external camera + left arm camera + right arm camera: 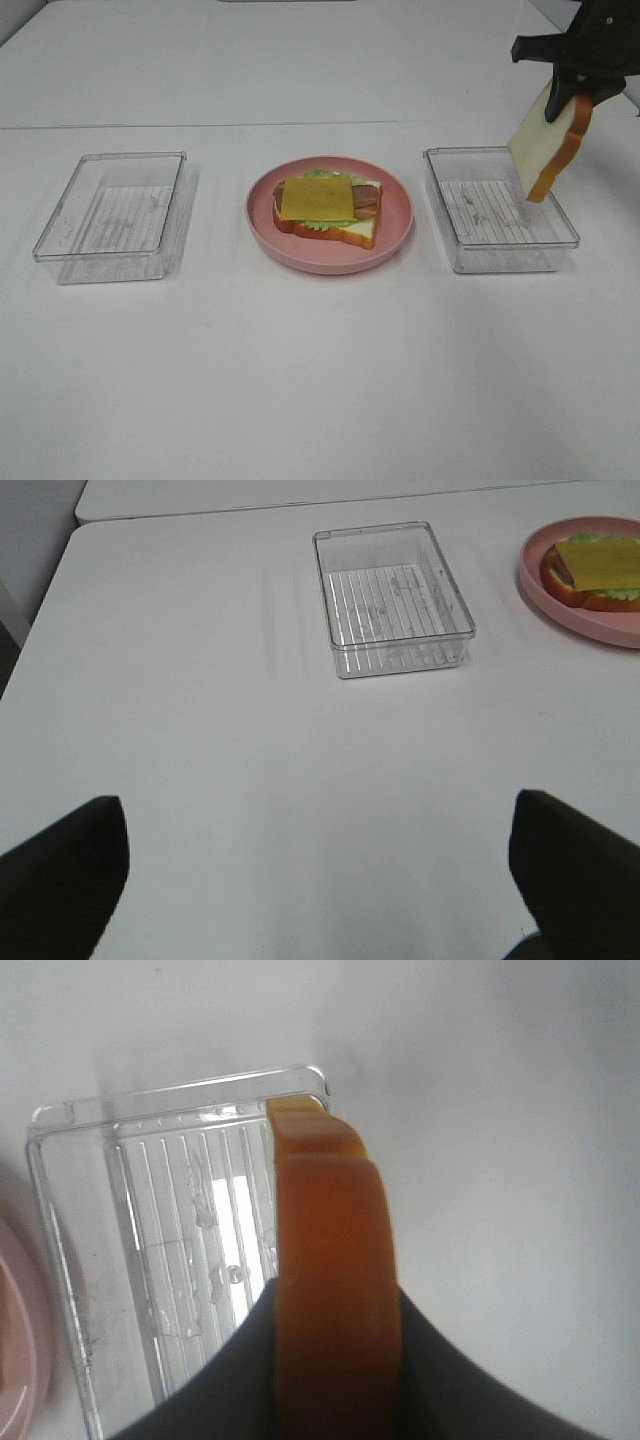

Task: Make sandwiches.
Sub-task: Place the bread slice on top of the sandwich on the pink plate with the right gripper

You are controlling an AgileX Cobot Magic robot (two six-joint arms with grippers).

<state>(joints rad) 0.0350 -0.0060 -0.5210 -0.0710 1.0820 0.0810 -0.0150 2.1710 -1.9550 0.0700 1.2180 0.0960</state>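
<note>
On the pink plate (392,240) lies an open stack: a bread slice (352,232) at the bottom, green lettuce (318,226), a brown bacon strip (366,197) and yellow cheese (316,198) on top. It also shows in the left wrist view (598,564). My right gripper (572,95) is shut on a second bread slice (547,146), white with orange-brown crust, and holds it hanging above the right clear tray (497,212). In the right wrist view the slice's crust (335,1260) sits between the jaws. My left gripper (310,880) is open, high over bare table, out of the exterior view.
An empty clear tray (115,215) stands at the left, seen also in the left wrist view (392,598). The plate edge (15,1350) shows beside the right tray (170,1260) in the right wrist view. The table's back seam runs behind the trays.
</note>
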